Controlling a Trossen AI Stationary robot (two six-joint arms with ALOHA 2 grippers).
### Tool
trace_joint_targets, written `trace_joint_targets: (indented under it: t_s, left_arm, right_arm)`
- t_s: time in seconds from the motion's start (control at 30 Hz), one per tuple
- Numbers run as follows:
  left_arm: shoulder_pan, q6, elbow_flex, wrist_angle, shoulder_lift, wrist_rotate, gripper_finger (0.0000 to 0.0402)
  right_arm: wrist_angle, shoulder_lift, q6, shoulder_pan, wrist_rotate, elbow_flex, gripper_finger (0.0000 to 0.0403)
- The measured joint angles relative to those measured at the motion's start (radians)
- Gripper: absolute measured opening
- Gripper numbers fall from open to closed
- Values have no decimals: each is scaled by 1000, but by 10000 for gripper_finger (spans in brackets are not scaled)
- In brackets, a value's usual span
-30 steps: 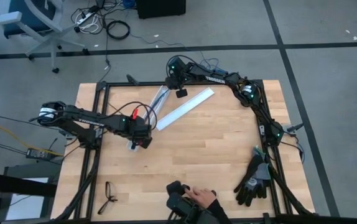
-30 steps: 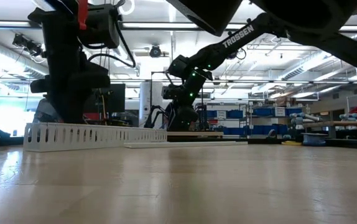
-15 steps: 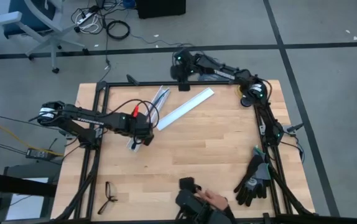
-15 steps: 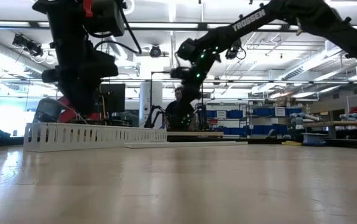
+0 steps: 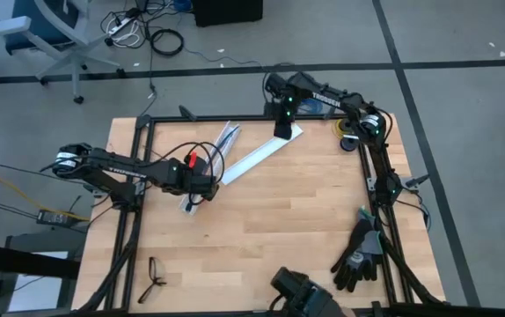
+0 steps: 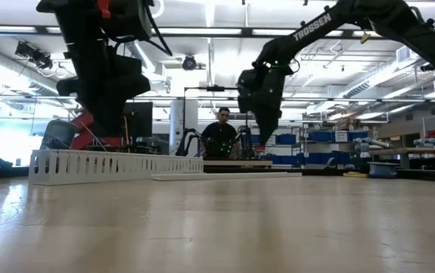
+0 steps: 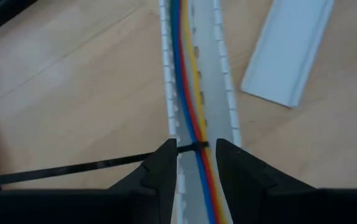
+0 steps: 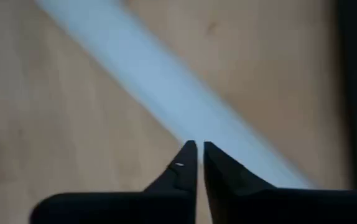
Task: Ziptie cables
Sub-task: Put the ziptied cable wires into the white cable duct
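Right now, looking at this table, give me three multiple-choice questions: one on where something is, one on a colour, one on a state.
1. Where do the cables lie?
A. inside the white slotted duct
B. on the black gloves
C. on the floor

2. What colour is the ziptie?
A. white
B. black
C. green

3. How is the right hand?
A. wide open
B. shut on the flat white cover
C. shut, empty

Answers:
1 A, the left wrist view shows the wires running along the duct's channel.
2 B, a thin dark strip crosses them by the left hand.
3 C, its fingers meet above the flat white cover with nothing between them.
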Motion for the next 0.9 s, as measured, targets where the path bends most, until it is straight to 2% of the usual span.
trace_joint_targets:
  t_s: [0.17,0.3,0.43,0.57,0.73,0.9]
  left_arm:
    - [-40,-25,0,4,0,-16,122]
    - [-75,-51,0,4,0,-26,122]
    - [-107,-73,-1,4,0,-59,122]
    - [-122,-74,-1,4,0,-91,122]
    - [-123,-66,-2,-17,0,-211,122]
    - [-75,-68,-2,-49,0,-327,122]
  right_arm:
    - [46,-3,46,58,33,-138,3]
    - [231,-74,130,121,105,-314,1]
    - [482,-228,245,191,143,-533,0]
    - [631,-411,372,264,195,-752,0]
    - [741,-633,550,367,296,-1036,0]
    - [911,-817,709,475,311,-1287,0]
